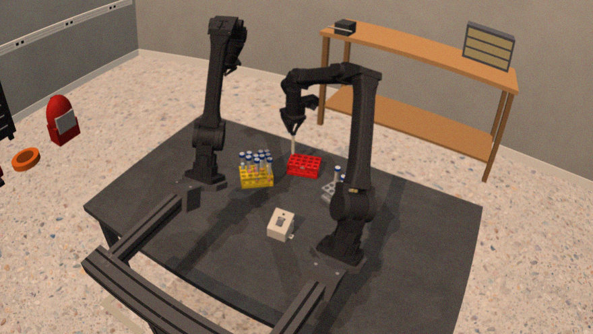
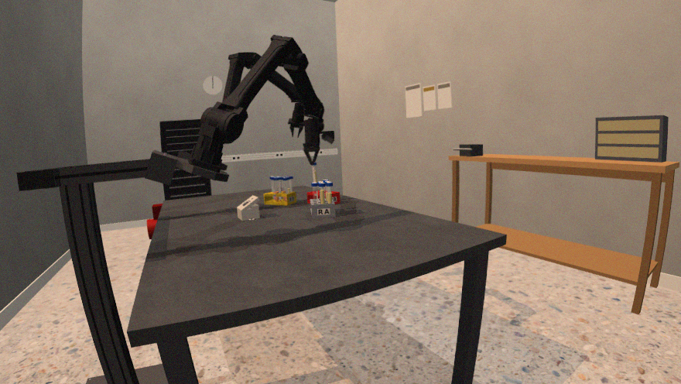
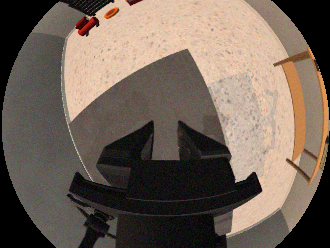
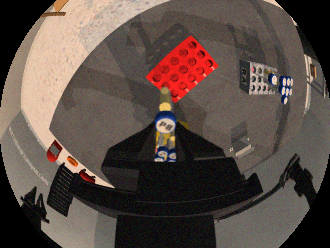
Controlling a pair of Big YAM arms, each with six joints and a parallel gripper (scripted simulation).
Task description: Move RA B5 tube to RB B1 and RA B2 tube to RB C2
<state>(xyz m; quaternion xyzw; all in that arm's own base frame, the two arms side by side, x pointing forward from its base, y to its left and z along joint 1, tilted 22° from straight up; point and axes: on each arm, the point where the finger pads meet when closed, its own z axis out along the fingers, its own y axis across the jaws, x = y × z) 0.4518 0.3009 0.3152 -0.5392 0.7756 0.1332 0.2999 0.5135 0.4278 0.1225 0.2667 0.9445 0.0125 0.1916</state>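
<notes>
My right gripper [image 1: 293, 131] [image 2: 311, 162] [image 4: 165, 125] is clamped on the blue cap of a tube [image 1: 293, 145] [image 2: 314, 173] [image 4: 165, 107], its fingers narrowly spaced, holding it upright by the red rack [image 1: 303, 171] [image 2: 336, 196] [image 4: 183, 67], toward the bench's far edge. My left gripper [image 1: 229, 73] [image 2: 296, 133] [image 3: 166, 125] hangs high with its fingers partway apart and nothing between them. Yellow RB [image 1: 257, 183] [image 2: 279, 201] stands nearer the bench's far left corner than grey RA [image 1: 327, 199] [image 2: 323, 210] [image 4: 250, 90], both short of the far edge.
</notes>
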